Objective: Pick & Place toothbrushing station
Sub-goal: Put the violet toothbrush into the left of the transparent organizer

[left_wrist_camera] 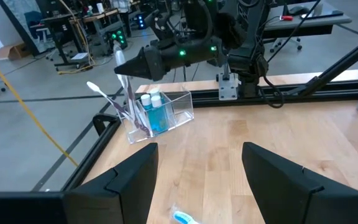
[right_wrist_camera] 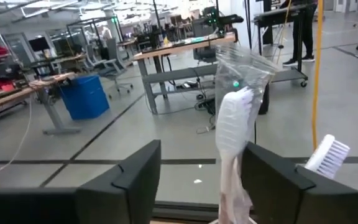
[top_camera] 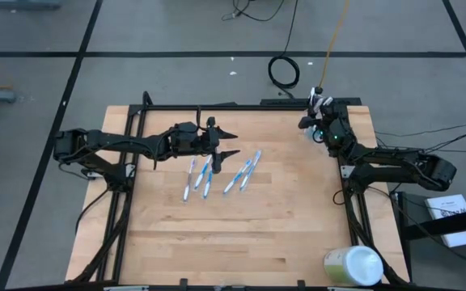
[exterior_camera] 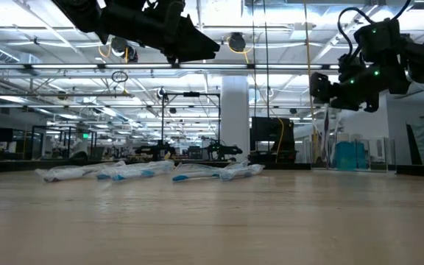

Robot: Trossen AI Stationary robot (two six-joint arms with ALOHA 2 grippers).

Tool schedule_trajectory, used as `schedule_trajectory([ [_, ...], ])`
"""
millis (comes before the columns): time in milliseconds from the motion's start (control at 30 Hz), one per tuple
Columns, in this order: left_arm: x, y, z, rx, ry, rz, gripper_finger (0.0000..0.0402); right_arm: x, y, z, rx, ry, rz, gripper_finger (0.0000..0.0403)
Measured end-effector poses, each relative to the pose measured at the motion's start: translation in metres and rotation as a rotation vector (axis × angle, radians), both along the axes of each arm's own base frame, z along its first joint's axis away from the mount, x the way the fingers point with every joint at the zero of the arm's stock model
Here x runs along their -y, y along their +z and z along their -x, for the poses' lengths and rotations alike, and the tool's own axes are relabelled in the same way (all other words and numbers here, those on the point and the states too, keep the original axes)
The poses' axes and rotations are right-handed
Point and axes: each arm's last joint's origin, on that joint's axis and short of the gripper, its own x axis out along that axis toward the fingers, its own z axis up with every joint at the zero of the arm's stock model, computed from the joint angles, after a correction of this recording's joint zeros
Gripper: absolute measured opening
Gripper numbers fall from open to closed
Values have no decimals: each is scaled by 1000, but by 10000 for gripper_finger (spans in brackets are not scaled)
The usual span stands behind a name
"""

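A small clear holder (left_wrist_camera: 160, 115) stands at the table's far right corner (top_camera: 318, 103), with several toothbrushes and white-capped teal bottles upright in it. My right gripper (right_wrist_camera: 197, 180) hovers level just over it (left_wrist_camera: 132, 65), open, and a plastic-wrapped toothbrush (right_wrist_camera: 235, 124) rises out of the holder between its fingers. Several wrapped blue-and-white toothbrushes (top_camera: 217, 174) lie flat on the wood in the table's middle. My left gripper (top_camera: 227, 142) hangs open above them, with nothing between its fingers (left_wrist_camera: 197, 168). My right gripper is open around the wrapped toothbrush's head (right_wrist_camera: 234, 115), which stands upright in the holder close to one finger (right_wrist_camera: 272, 180). I cannot tell whether that finger touches the wrap.
A large pale green-and-white round container (top_camera: 353, 265) lies at the table's near right corner. Black frame rails (top_camera: 217, 107) run along the far and side edges. Bare wood (top_camera: 233, 234) spreads over the table's near half.
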Motion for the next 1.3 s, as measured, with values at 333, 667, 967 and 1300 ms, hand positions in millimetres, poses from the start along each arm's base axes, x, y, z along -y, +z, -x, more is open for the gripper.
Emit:
schedule_trajectory([
  [333,0,0,0,0,0,0,241,-2,-15,-2,-99,99,-121,231],
  [667,0,0,0,1,2,14,241,0,-12,4,-207,-127,-56,218],
  [967,0,0,0,2,2,15,241,1,10,4,-215,-162,120,204],
  [1300,0,0,0,1,2,14,241,-31,35,-10,-35,295,294,187],
])
